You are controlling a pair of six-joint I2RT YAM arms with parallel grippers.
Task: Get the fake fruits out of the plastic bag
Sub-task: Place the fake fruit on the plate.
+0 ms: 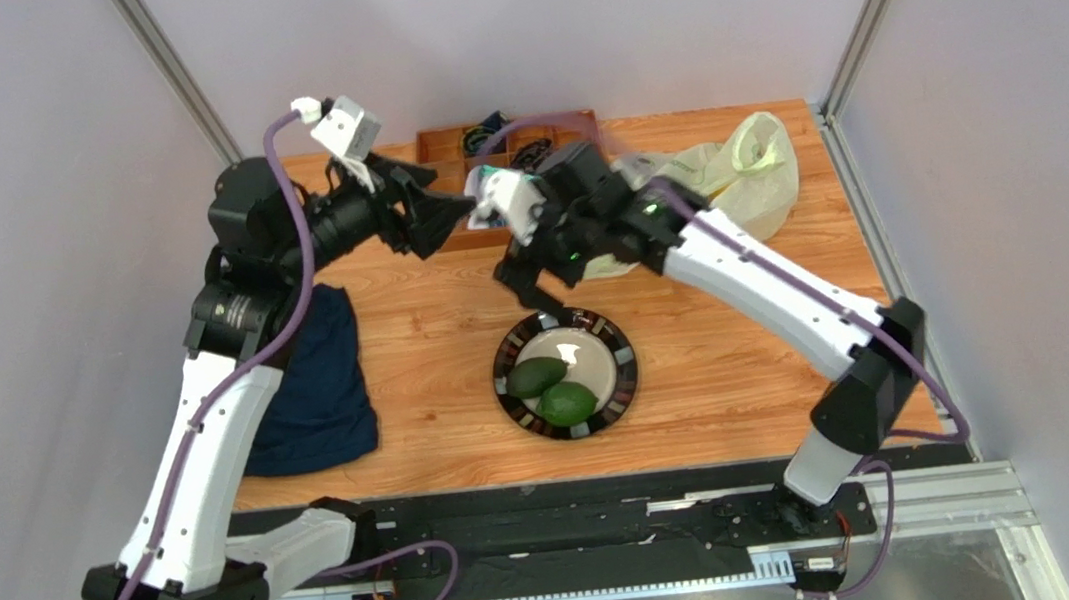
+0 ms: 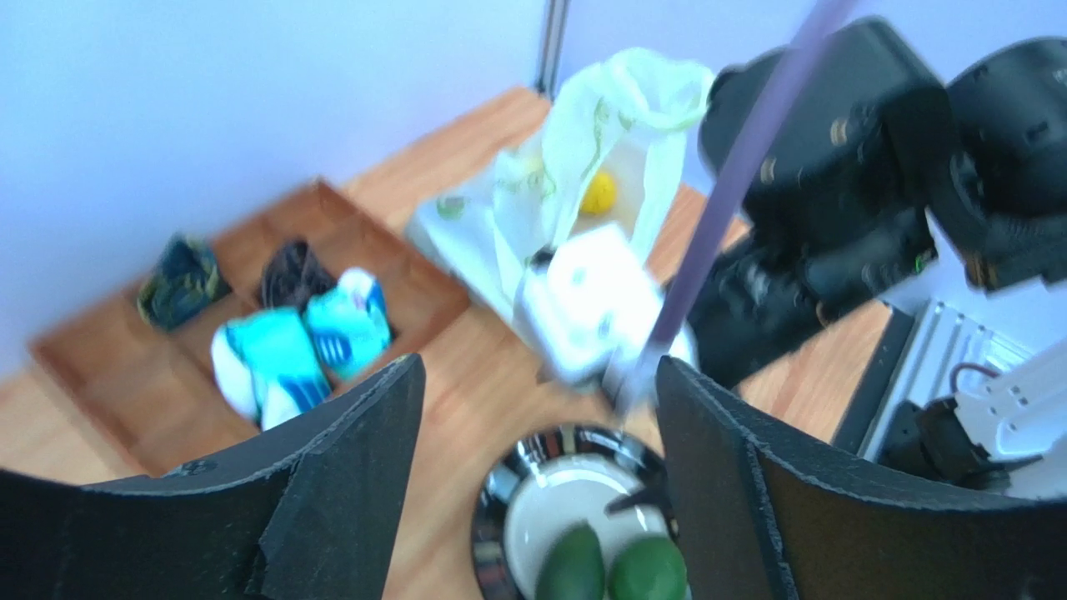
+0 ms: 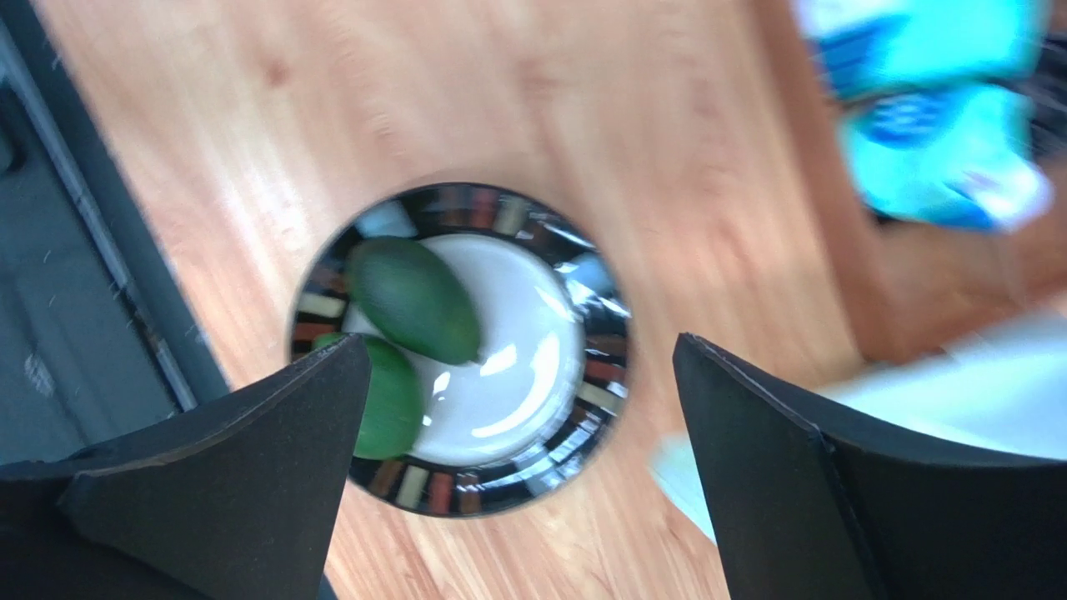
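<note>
Wood-grain table point(image 1: 423, 328), top view: round black-rimmed plate with white centre point(image 1: 627, 365) sits at 6 o'clock near the front edge, w/ two dark green plastic avocados point(image 1: 536, 376) on it, side by side & touching, one at the plate's 9 o'clock, the other at its 6. Pale yellow-green translucent plastic bag point(image 1: 724, 180) lies crumpled at 2 o'clock by the far right corner, its near edge close to the plate. Left wrist view: small yellow lemon point(image 2: 599, 194) shows inside the bag; can't tell what else is in there. Right gripper point(image 1: 544, 304) hangs well above the plate's 11 o'clock rim, angled down. Right wrist view has its jaws spread wide w/ nothing btwn them, avocados & plate directly below. Left gripper point(image 1: 448, 216) is up in the air at 11 o'clock, aimed toward the right arm & bag; jaws apart, empty. Shallow wooden tray point(image 1: 455, 143) sits at 12 o'clock against the back wall, w/ teal-and-white socks point(image 2: 301, 350) in one compartment. Two darker bundles sit in other compartments, too blurred to ID. Dark navy cloth point(image 1: 311, 379) lies flat at 8 o'clock, partly under the left arm. Both wrist views are blurred.
</note>
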